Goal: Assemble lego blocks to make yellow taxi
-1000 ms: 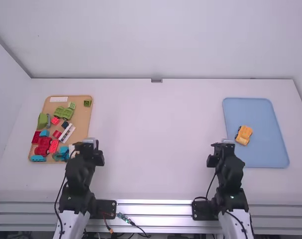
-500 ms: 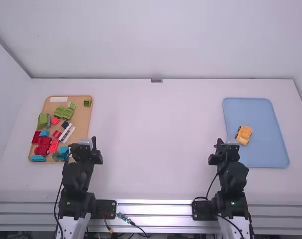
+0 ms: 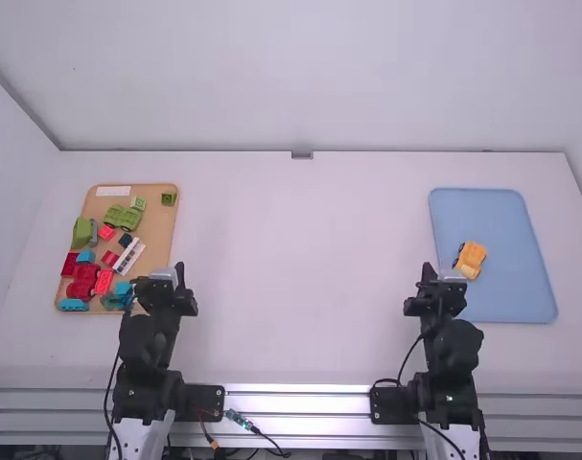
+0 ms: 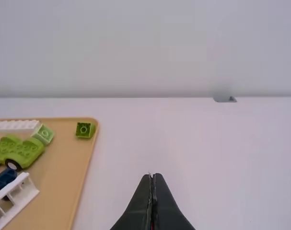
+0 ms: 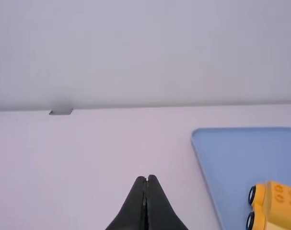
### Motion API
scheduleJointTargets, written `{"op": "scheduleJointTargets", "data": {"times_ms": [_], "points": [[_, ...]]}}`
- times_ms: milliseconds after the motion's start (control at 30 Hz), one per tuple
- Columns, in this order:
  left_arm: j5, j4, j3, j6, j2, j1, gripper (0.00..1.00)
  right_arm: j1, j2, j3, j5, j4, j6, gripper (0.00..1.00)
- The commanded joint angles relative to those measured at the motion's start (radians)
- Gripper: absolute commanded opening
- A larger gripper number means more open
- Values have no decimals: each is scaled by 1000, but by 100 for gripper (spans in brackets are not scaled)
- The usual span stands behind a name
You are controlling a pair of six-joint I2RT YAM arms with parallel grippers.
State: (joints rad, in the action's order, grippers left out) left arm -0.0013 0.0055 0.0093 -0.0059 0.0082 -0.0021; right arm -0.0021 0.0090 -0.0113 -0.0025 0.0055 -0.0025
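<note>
My left gripper [image 3: 164, 274] is held low in the high view, just right of the brown tray's near corner. In the left wrist view the left gripper [image 4: 153, 175] is shut with nothing between its fingers. My right gripper [image 3: 443, 276] stands at the near left part of the blue tray [image 3: 506, 300], close to a yellow-orange block car [image 3: 470, 260] but apart from it. The right wrist view has the right gripper [image 5: 146, 177] shut and holding nothing, with the yellow car [image 5: 282, 203] off to its side, black wheels on one flank.
A brown tray [image 3: 158, 216] at the left holds several red, green, blue and white blocks, among them a green car base [image 3: 124, 217] and a white ladder-like piece [image 3: 128, 256]. White table [image 3: 305, 268] lies between the trays. Walls border the far and left sides.
In the high view the right gripper has shifted a little to the right. The left gripper has moved slightly upward and then stayed put. The blocks have not moved.
</note>
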Motion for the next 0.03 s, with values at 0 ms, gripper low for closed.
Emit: {"op": "scheduleJointTargets", "data": {"times_ms": [0], "points": [[1,-6,-9,6,-8,2,0,2,-9,11,2,-6,2,0]]}}
